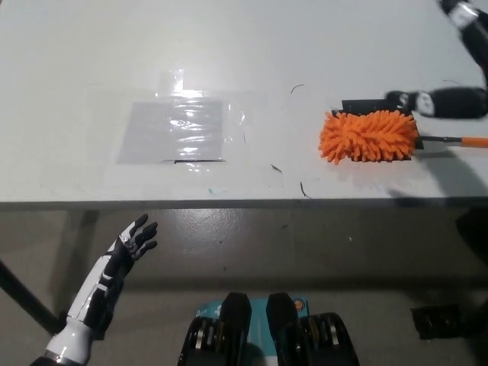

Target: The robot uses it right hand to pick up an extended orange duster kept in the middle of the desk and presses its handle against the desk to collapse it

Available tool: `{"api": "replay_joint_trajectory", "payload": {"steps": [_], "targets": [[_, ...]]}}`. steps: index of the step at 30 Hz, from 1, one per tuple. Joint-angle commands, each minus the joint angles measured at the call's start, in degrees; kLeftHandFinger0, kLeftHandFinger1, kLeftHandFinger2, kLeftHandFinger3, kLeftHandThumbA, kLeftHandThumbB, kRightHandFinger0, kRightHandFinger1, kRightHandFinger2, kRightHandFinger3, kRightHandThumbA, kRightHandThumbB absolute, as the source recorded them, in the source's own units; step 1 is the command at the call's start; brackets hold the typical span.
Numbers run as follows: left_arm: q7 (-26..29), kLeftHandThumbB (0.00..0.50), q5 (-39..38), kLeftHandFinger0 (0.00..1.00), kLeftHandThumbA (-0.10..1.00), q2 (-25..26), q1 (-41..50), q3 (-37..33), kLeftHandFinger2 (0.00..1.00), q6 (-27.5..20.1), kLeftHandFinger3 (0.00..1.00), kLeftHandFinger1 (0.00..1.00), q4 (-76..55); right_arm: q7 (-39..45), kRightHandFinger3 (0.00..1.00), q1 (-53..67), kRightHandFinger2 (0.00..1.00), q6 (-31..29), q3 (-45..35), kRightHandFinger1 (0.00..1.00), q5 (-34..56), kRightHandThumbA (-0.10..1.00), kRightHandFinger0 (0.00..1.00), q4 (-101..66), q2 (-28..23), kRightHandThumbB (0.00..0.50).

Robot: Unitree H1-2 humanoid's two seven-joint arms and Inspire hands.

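1. You have no readable writing, brand or label anywhere on the desk (91, 61), and no containers show.
2. Your duster (370, 136) lies flat toward the right of the desk, its fluffy orange head on a black patch (364, 104), its thin handle (454, 140) running off to the right edge.
3. Your right hand (446, 91) hovers high above and well behind the duster head, blurred, fingers spread apart, holding nothing.
4. Your left hand (131, 242) rests low at the lower left, below the desk edge, fingers apart and empty.
5. A clear plastic sheet (177, 130) lies taped near the desk's middle.
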Motion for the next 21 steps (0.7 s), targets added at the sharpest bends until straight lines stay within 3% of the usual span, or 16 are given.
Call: {"api": "replay_joint_trajectory", "payload": {"steps": [1,8,10,21], "targets": [[-0.6,0.316,-0.5,1.0,1.0,0.4,0.2,0.3,1.0,-3.3,1.0,1.0,-1.9,10.4,1.0,-11.2,1.0,9.0,6.3,1.0,-4.8,0.97,1.0,9.2,-2.9,0.379],[-0.8,0.313,-0.8,1.0,1.0,0.5,0.3,0.2,1.0,-3.4,1.0,1.0,-1.9,12.4,1.0,-17.4,1.0,7.5,12.3,1.0,-6.9,1.0,1.0,19.8,-2.9,0.396],[-0.2,0.322,0.5,1.0,1.0,0.5,0.9,0.1,1.0,-3.2,1.0,1.0,-2.2,13.9,1.0,-22.2,1.0,4.5,14.1,1.0,-6.4,0.99,1.0,31.8,-0.7,0.382],[0.0,0.317,0.6,1.0,1.0,0.4,0.7,0.4,1.0,-3.5,1.0,1.0,-2.0,14.6,1.0,-30.8,1.0,-0.5,18.3,1.0,-7.9,1.0,1.0,54.6,4.1,0.394]]}}
